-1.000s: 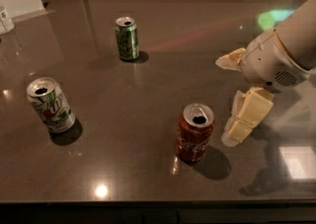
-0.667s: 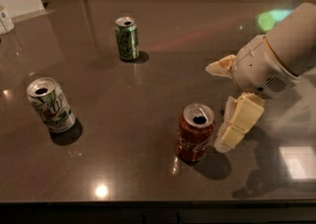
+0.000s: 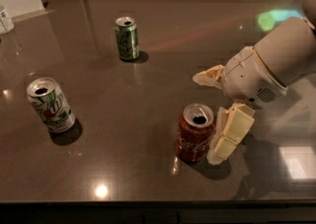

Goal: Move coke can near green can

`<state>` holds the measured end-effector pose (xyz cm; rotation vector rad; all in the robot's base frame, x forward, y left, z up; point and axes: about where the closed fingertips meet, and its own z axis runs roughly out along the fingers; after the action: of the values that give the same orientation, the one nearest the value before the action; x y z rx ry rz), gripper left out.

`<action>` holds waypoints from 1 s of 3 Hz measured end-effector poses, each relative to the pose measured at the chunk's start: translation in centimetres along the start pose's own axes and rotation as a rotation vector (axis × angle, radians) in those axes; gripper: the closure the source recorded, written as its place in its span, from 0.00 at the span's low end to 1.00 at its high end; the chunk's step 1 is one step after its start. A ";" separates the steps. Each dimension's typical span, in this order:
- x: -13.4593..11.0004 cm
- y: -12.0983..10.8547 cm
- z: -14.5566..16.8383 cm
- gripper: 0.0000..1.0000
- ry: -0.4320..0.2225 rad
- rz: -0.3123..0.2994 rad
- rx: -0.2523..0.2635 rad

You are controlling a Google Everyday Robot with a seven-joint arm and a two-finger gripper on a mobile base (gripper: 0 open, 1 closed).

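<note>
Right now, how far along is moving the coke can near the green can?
Done: the open gripper sits at the coke can, one finger close beside it. In hand: the grasp, not yet closed. Left: carrying the can across the table to the green can, far off at the back left.

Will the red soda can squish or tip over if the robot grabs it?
The red aluminium soda can is opened, so probably light and easily dented. It stands upright and narrow, so a high push may tip it. The open gripper is close beside it.
</note>
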<state>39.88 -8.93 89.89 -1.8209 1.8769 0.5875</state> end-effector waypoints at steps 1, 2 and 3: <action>-0.5 0.9 0.2 0.18 -0.023 -0.018 -0.019; -1.2 1.3 0.1 0.41 -0.048 -0.025 -0.029; -2.1 0.9 -0.7 0.65 -0.073 -0.020 -0.019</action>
<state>39.00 -7.66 91.69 -1.8037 1.8093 0.6570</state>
